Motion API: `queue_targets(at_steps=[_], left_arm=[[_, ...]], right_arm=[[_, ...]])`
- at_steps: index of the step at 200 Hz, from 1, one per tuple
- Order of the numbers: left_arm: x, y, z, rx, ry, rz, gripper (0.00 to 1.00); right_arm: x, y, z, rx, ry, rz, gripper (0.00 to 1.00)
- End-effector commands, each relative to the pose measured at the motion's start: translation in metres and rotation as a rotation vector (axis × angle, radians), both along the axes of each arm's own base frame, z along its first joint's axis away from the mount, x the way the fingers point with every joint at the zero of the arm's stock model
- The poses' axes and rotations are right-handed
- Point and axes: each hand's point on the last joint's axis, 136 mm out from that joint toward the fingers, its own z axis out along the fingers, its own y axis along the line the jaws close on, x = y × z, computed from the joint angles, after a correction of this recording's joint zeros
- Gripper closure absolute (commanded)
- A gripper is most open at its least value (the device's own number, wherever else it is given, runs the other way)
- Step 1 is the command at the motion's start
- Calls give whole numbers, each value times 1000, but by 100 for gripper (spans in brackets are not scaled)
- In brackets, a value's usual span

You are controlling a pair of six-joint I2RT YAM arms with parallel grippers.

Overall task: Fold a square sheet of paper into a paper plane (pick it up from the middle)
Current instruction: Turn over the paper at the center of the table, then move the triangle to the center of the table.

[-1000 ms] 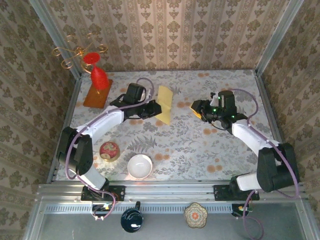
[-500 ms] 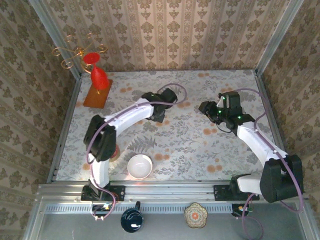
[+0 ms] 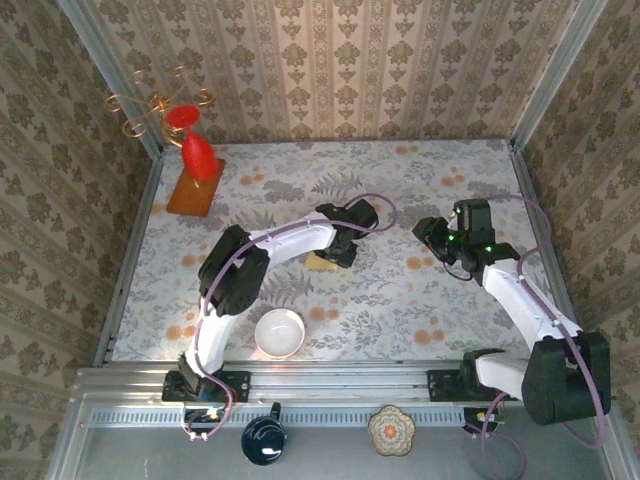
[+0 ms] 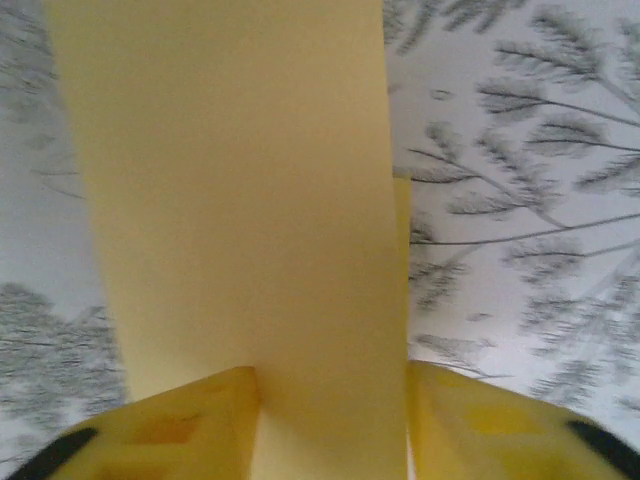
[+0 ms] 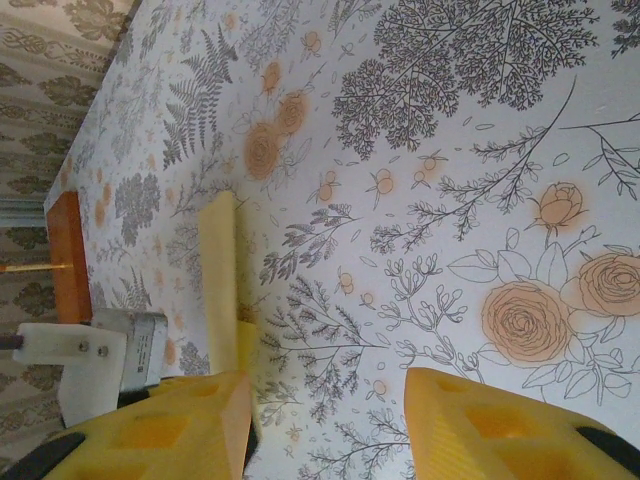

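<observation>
Overhead view, two close wrist views

The sheet of paper [image 4: 240, 200] looks matt and smooth, the white bowl [image 3: 279, 332] glossy.

Pale yellow paper [image 4: 240, 200]; floral table [image 3: 400, 300]; white bowl [image 3: 279, 332].

Overhead lighting is bright and even, shadows soft. In my left wrist view the yellow paper [image 4: 240, 200] sits close and blurred, the tablecloth [image 4: 520, 150] smeared. My right wrist view is sharp mid-frame; right fingers [image 5: 480, 425] soft.
</observation>
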Motion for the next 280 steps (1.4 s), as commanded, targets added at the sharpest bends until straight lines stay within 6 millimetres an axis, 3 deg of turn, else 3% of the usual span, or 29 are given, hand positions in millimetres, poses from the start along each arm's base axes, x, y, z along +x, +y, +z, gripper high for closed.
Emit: queue_targets(at_steps=[1,28,52,69,101,131,197,280], left_arm=[[-7,-24,38,-280,77,18,47],[-2,-16,66,-473,102,75,36],[5,12,76,-575,104,164,31],[10,38,71,-604,104,243,29],[10,79,56,-665,130,393,26],[6,98,45,-690,149,474,24],[6,99,33,-702,185,500,24],[3,91,26,-721,234,497,24]], right_arm=[[-4,-5,-4,-32,13,-1,53],[3,15,-3,-9,21,74,53],[10,59,-5,-12,22,197,55],[10,102,-6,1,22,305,58],[9,179,-30,58,77,472,67],[3,222,-49,108,123,552,71],[-7,235,-99,149,248,562,74],[-24,214,-149,70,359,556,74]])
